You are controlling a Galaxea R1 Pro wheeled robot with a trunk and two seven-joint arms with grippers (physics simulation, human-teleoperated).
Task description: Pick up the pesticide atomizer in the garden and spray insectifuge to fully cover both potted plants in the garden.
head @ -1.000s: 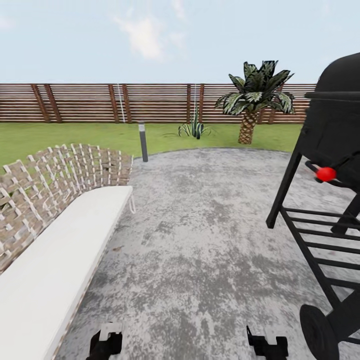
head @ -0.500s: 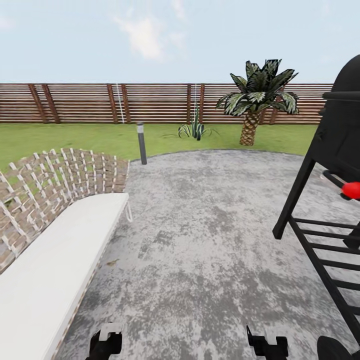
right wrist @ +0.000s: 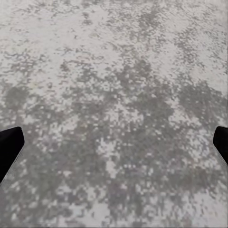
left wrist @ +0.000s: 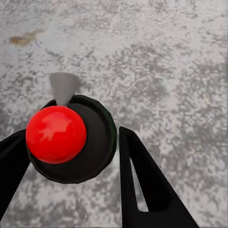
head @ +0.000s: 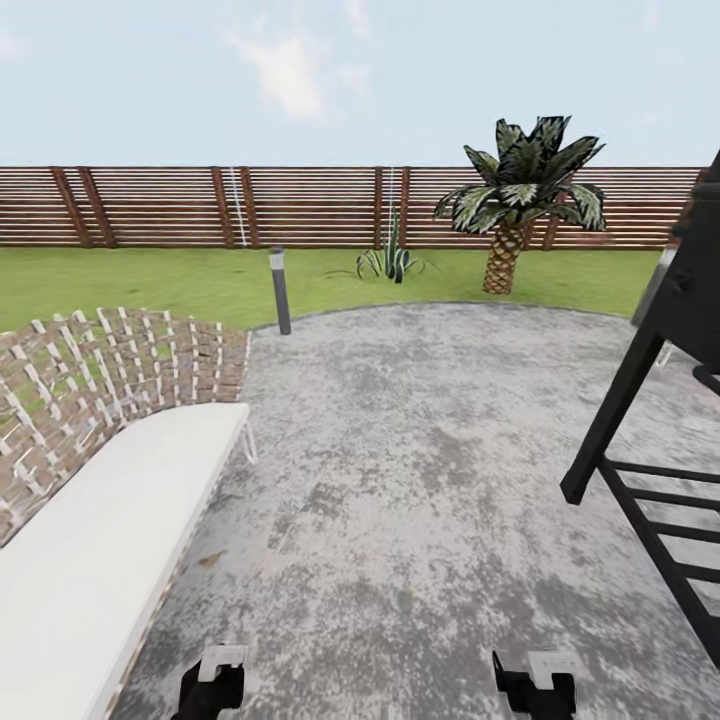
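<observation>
The pesticide atomizer (left wrist: 97, 147) shows end-on in the left wrist view as a round dark green body carrying a red ball (left wrist: 56, 134) and a small grey cone. My left gripper (left wrist: 73, 137) is shut on it, one black finger against each side, and it hangs over the grey stone patio (head: 420, 450). In the head view both grippers sit at the lower edge, left (head: 210, 688) and right (head: 535, 690). My right gripper (right wrist: 114, 137) is open over bare stone. The potted plants are out of view. The garden's lawn (head: 130, 280) and slat fence (head: 200, 205) lie ahead.
A woven bench with a white cushion (head: 100, 540) runs along the left. A black grill's frame (head: 640, 440) stands at the right. At the patio's far rim is a grey bollard lamp (head: 280, 290). Beyond it grow a spiky plant (head: 392, 260) and a palm tree (head: 520, 200).
The whole view has shifted: the grill has slid off to the right, its red knob gone from sight, and the bench sits lower left. Both grippers keep their places in the picture.
</observation>
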